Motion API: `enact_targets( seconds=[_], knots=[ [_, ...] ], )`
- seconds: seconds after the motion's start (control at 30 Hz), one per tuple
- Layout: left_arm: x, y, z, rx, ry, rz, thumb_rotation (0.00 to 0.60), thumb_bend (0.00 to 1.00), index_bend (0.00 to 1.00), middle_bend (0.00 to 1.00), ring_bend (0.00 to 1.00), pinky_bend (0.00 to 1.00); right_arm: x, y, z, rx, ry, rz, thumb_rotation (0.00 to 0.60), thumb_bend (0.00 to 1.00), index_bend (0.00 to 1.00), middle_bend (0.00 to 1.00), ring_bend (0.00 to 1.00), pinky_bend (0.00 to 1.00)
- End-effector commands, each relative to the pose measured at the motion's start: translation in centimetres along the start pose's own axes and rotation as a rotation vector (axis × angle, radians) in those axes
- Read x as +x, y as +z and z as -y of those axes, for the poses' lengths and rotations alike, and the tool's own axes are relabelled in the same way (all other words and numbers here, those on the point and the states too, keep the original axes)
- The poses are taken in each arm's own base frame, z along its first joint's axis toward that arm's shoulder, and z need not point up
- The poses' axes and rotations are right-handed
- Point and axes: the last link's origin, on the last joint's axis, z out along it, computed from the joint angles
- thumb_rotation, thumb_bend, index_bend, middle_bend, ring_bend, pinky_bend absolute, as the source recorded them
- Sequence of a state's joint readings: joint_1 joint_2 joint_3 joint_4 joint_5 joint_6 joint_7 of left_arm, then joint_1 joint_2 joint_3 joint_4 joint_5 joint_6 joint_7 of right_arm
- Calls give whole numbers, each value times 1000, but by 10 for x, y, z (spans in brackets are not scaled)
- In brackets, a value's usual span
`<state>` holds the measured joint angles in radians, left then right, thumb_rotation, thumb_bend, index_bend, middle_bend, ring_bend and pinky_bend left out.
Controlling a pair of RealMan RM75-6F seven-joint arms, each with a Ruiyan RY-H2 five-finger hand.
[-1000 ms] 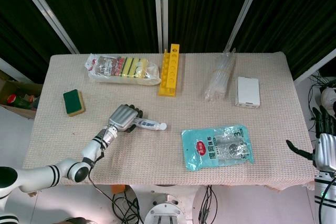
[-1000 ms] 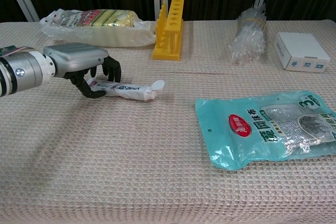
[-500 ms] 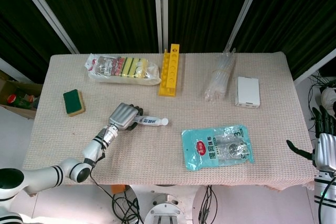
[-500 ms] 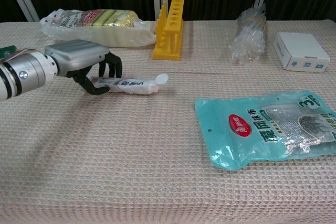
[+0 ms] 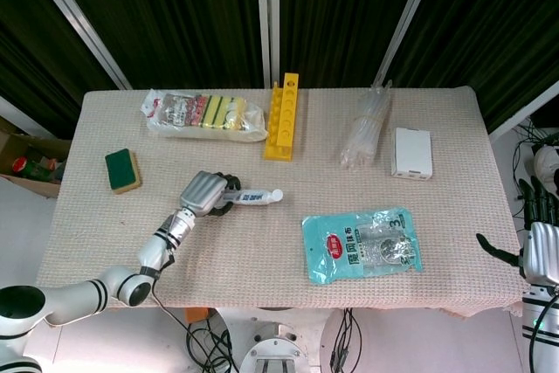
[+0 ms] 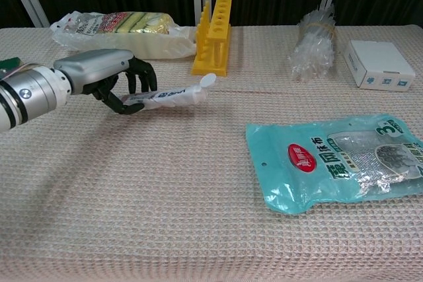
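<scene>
The left hand [image 6: 109, 77] grips a white tube [image 6: 173, 94] by its crimped end, fingers curled around it. In the chest view the tube is lifted clear of the cloth, tilted so its round cap points up and to the right, toward the yellow rack [image 6: 213, 45]. In the head view the same tube [image 5: 256, 196] sticks out to the right of the left hand [image 5: 205, 194], over the middle-left part of the table [image 5: 262, 251].

The right hand [image 5: 534, 238] hangs off the right edge of the table, beyond the cloth, holding nothing; its dark fingers are spread apart.

Behind the left hand lies a clear plastic bag [image 6: 122, 31] with a pack of yellow and green sponges inside; its printed label shows through the film. A single green sponge [image 5: 122, 169] with a yellow underside sits loose near the table's left edge, well apart from the bag. The yellow rack stands between the bag and a bundle of clear tubes [image 6: 313, 44] in transparent wrap; the holes along the rack's top show nothing in them. A small white box [image 6: 378, 63], closed, lies just right of the bundle. In front of these, a teal pouch [image 6: 334, 162] lies flat; its clear window shows silvery scouring material inside
</scene>
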<state>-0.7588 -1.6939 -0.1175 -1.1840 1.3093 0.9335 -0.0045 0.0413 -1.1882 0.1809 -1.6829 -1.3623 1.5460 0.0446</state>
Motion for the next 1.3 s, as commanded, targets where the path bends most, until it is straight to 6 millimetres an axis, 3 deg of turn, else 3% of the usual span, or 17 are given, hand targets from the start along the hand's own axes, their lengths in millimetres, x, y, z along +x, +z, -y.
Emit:
enact_targets(
  seconds=[0.03, 0.2, 0.3, 0.4, 0.7, 0.77, 0.83, 1.0, 1.1, 1.3],
  knots=[
    [7, -1, -2, -10, -195, -84, 600, 412, 845, 906, 738, 801, 0, 0, 0, 2, -1, 0, 558, 50, 0, 0, 0, 0],
    [22, 0, -16, -62, -318, -205, 600, 415, 845, 908, 739, 801, -3, 3, 12, 45, 11, 8, 559, 50, 0, 0, 0, 0],
    [29, 1, -32, -107, -334, -236, 600, 417, 845, 908, 738, 799, -7, 9, 33, 123, 28, 17, 557, 50, 0, 0, 0, 0],
    [30, 4, -50, -133, -297, -240, 600, 418, 845, 908, 739, 799, -7, 20, 70, 250, 56, 12, 558, 46, 0, 0, 0, 0],
    [28, 17, -84, -125, -437, -290, 600, 418, 846, 921, 752, 801, -15, 56, 195, 560, 247, 84, 558, 2, 0, 0, 0, 0],
    [29, 19, -89, -129, -472, -307, 600, 418, 846, 925, 757, 805, -22, 63, 223, 593, 299, 117, 527, 0, 0, 0, 0, 0],
    [29, 21, -93, -128, -504, -322, 600, 418, 847, 931, 763, 809, -33, 69, 246, 600, 346, 170, 443, 0, 0, 0, 0, 0],
    [29, 24, -99, -119, -556, -351, 600, 418, 847, 940, 772, 816, -60, 84, 285, 565, 375, 257, 271, 0, 0, 0, 0, 0],
    [30, 24, -99, -110, -579, -365, 600, 418, 847, 940, 772, 816, -71, 89, 300, 544, 397, 295, 240, 0, 0, 0, 0, 0],
    [30, 25, -95, -85, -594, -381, 600, 418, 847, 941, 772, 817, -76, 91, 325, 579, 489, 369, 236, 0, 0, 0, 0, 0]
  ],
)
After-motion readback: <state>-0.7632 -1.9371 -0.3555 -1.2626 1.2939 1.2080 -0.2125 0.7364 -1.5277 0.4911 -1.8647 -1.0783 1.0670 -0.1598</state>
